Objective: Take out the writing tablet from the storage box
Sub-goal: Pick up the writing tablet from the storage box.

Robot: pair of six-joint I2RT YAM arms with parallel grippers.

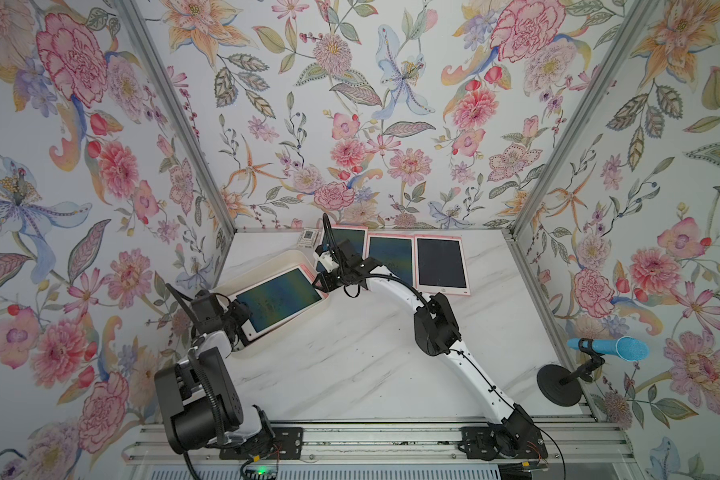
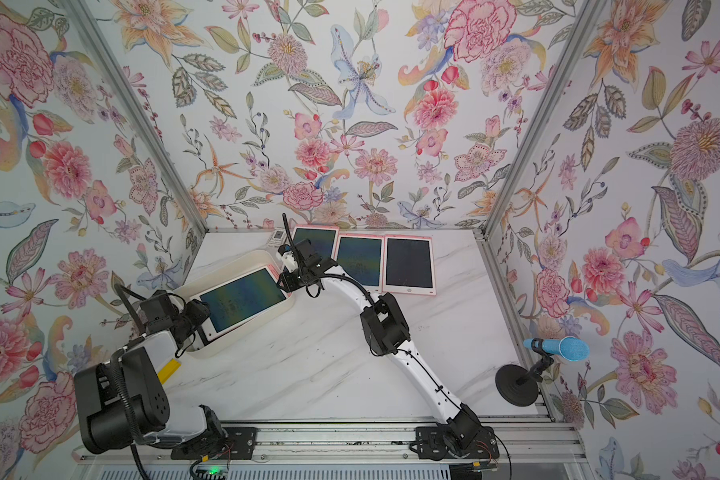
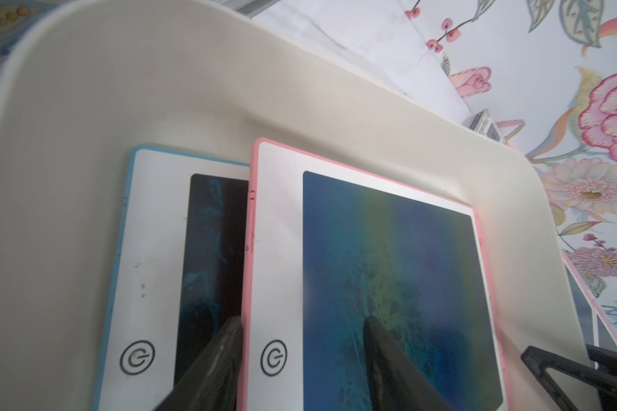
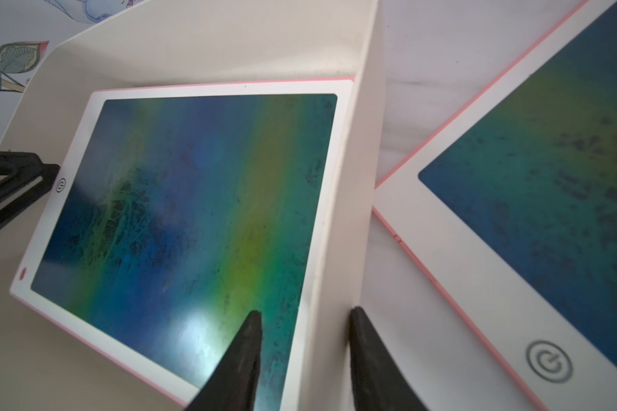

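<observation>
The cream storage box (image 1: 258, 272) (image 2: 225, 270) sits tilted at the table's left. Inside, a pink-framed writing tablet (image 1: 279, 299) (image 3: 389, 267) (image 4: 179, 199) lies aslant over a blue-framed one (image 3: 150, 249). My left gripper (image 1: 248, 322) (image 3: 304, 322) is at the box's near end, open. One finger is beside the pink tablet's short edge and the other is over its screen. My right gripper (image 1: 319, 284) (image 4: 305, 312) straddles the box's far-right wall, open. Its outer finger is against the wall and its inner finger hovers over the screen.
Three pink tablets (image 1: 391, 257) (image 1: 441, 266) (image 1: 346, 245) lie in a row at the back, the leftmost partly under my right arm. A small card with a dark square (image 1: 308, 238) lies behind the box. A blue microphone on a black stand (image 1: 607, 348) is at the right edge.
</observation>
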